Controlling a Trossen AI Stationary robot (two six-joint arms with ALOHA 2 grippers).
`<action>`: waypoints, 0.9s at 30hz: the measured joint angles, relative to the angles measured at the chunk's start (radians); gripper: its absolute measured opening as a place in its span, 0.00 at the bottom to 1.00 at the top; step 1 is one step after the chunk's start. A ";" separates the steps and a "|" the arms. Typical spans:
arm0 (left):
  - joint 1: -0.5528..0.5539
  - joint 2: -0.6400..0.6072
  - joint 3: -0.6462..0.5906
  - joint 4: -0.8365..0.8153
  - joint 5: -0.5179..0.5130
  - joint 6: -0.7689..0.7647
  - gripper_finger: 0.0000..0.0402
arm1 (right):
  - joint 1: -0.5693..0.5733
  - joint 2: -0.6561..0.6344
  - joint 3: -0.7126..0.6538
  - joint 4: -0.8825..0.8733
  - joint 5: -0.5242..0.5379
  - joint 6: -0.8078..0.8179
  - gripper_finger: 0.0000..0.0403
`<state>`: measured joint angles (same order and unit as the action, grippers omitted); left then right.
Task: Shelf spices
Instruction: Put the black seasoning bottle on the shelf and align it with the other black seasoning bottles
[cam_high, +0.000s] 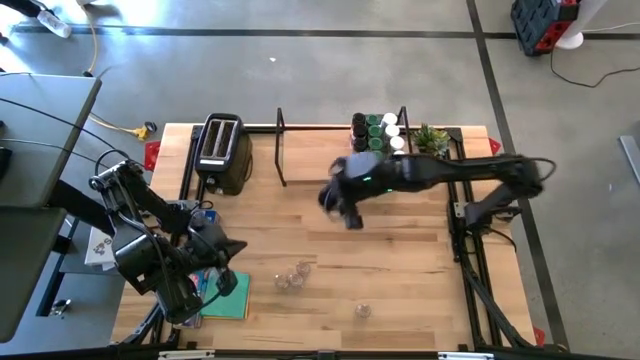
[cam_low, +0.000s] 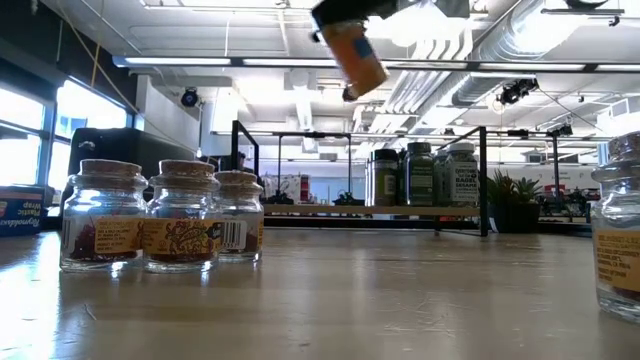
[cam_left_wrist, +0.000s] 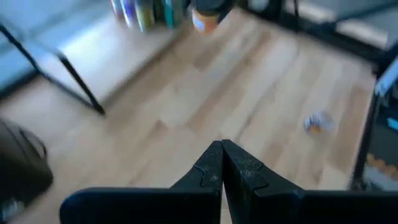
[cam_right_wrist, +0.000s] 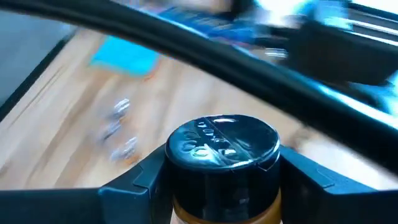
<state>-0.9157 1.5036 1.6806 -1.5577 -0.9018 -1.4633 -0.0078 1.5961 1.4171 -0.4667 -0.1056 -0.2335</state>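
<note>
- Three cork-stoppered glass jars (cam_low: 160, 215) are grouped near the front of the surface (cam_high: 400, 260), holding reddish contents behind yellow labels; a fourth glass jar (cam_low: 618, 235) is cut off at the low view's edge.
- One dark-lidded jar (cam_right_wrist: 222, 144) with an orange body is gripped between the fingers of the right hand (cam_high: 340, 203), carried in the air above mid-surface, tilted.
- Several green-, white- and dark-lidded jars (cam_high: 378, 132) are stood together at the right end of the shelf (cam_high: 320, 150), beside a small potted plant (cam_high: 432, 138).
- A toaster (cam_high: 222, 152) is set left of the shelf.
- The left hand (cam_left_wrist: 221, 163) is held closed on nothing, near the front left corner, above a green book (cam_high: 225, 295).
- Ceiling ducts and lights are seen beyond the surface.
- Jar labels cannot be read.
</note>
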 joint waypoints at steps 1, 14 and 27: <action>0.000 0.000 0.000 -0.002 -0.040 0.005 0.00 | -0.002 -0.045 -0.064 0.062 0.045 0.076 0.49; 0.225 -0.039 0.000 0.103 -0.128 0.249 0.05 | 0.077 -0.349 -0.485 0.541 0.390 0.453 0.49; 0.506 -0.051 0.001 0.495 0.148 0.761 0.17 | 0.065 -0.301 -0.908 1.046 0.263 0.466 0.49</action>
<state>-0.4101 1.4522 1.6817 -1.0632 -0.7536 -0.7026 0.0569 1.2947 0.5095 0.5790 0.1572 0.2327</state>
